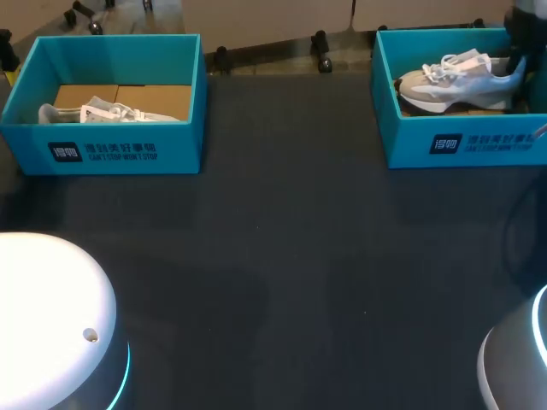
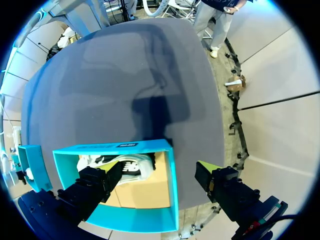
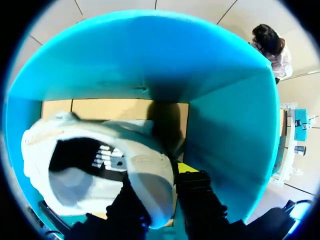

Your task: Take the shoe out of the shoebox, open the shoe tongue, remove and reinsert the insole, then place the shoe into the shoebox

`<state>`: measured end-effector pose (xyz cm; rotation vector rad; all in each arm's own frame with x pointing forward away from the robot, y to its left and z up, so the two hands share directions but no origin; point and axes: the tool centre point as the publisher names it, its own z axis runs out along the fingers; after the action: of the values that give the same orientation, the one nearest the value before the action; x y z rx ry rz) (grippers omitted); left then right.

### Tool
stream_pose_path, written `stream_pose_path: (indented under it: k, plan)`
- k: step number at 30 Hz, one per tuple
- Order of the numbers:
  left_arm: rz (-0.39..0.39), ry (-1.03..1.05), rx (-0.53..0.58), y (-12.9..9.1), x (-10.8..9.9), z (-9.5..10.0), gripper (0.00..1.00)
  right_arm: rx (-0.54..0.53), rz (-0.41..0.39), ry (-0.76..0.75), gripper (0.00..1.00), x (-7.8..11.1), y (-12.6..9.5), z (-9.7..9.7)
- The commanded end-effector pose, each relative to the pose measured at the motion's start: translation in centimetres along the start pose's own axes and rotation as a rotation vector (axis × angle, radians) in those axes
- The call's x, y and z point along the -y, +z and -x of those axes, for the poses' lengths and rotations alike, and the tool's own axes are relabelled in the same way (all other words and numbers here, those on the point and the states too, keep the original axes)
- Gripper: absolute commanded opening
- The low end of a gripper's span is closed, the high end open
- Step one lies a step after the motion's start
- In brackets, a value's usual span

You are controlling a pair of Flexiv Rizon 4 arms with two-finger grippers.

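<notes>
Fingers spread wide on our left gripper (image 2: pixel 159 172); those of our right gripper (image 3: pixel 157 182) are clamped on a heel.
Our left shoebox (image 1: pixel 179 145) holds a pale laced shoe (image 1: pixel 102 111), lying below one left finger and untouched. Our grey-and-white shoe (image 1: pixel 457 77) sits in the right shoebox (image 1: pixel 479 141), its white heel collar pinched between our right fingers.

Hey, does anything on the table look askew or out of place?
No, the shoe in the right shoebox sits about level, with the right claw pinching its heel. Nothing looks spilled or damaged.
</notes>
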<state>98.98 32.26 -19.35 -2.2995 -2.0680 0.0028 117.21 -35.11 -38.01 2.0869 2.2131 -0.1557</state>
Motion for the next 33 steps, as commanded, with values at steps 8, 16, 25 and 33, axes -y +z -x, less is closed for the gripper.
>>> stream_pose_path:
  k: [8, 16, 25, 33]
  plan:
    - [0.004, 0.001, -0.002, 0.0, 0.2, 0.0, 1.00, 0.050, -0.079, 0.043, 0.00, -0.8, -1.1, -0.1]
    - [0.004, 0.001, -0.002, 0.0, 0.2, 0.0, 1.00, 0.087, -0.067, 0.092, 0.00, -0.2, -3.9, 1.0]
    - [0.004, 0.001, -0.002, 0.0, 0.2, 0.0, 1.00, 0.141, -0.034, 0.140, 0.00, 0.6, -9.6, 1.2]
    - [0.004, 0.001, -0.002, 0.0, 0.2, 0.0, 1.00, 0.191, -0.008, 0.151, 0.00, 1.4, -13.7, 0.6]
